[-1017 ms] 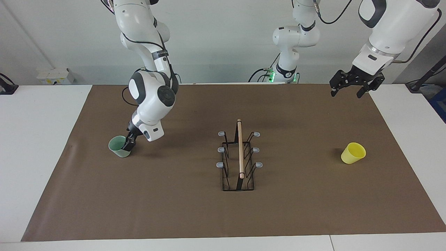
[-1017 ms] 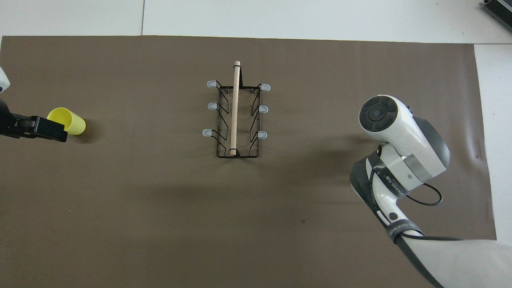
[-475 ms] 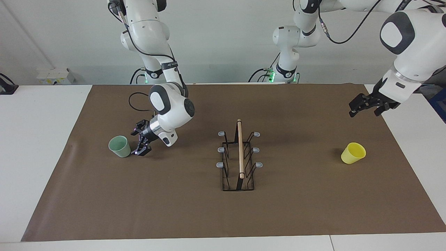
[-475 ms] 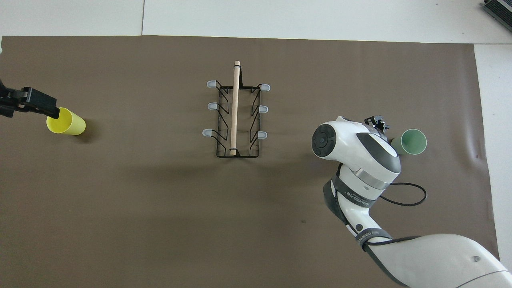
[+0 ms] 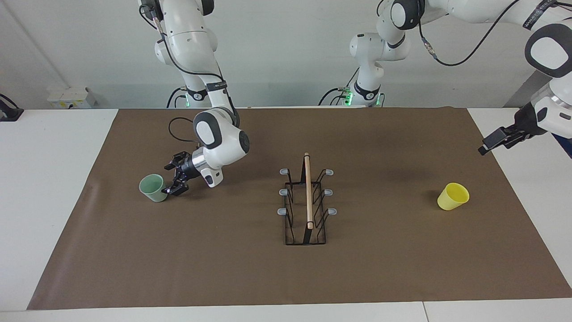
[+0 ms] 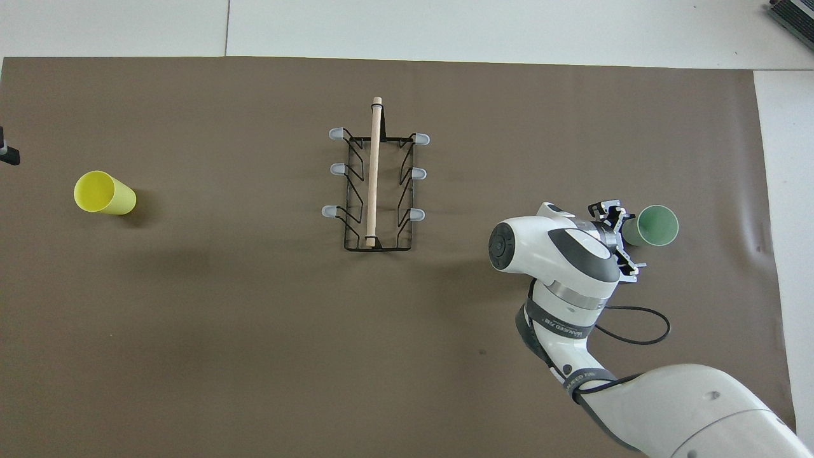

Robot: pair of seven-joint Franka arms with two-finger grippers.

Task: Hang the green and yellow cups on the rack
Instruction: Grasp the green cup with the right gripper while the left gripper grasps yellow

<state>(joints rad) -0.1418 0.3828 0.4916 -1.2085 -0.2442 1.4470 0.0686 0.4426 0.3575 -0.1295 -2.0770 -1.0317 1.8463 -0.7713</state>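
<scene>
The pale green cup stands upright on the brown mat toward the right arm's end; it also shows in the overhead view. My right gripper is open and low, lying sideways close beside the cup on its rack side, and shows from above too. The yellow cup stands alone toward the left arm's end. My left gripper hangs in the air over the mat's edge there, apart from the yellow cup. The black wire rack stands mid-mat with no cup on it.
The brown mat covers most of the white table. A white box sits on the table near the wall at the right arm's end. Only a dark tip of the left gripper shows in the overhead view.
My right gripper came off the green cup's rim, turned sideways and now sits open beside the cup. My left gripper swung outward and lower toward the left arm's end.
</scene>
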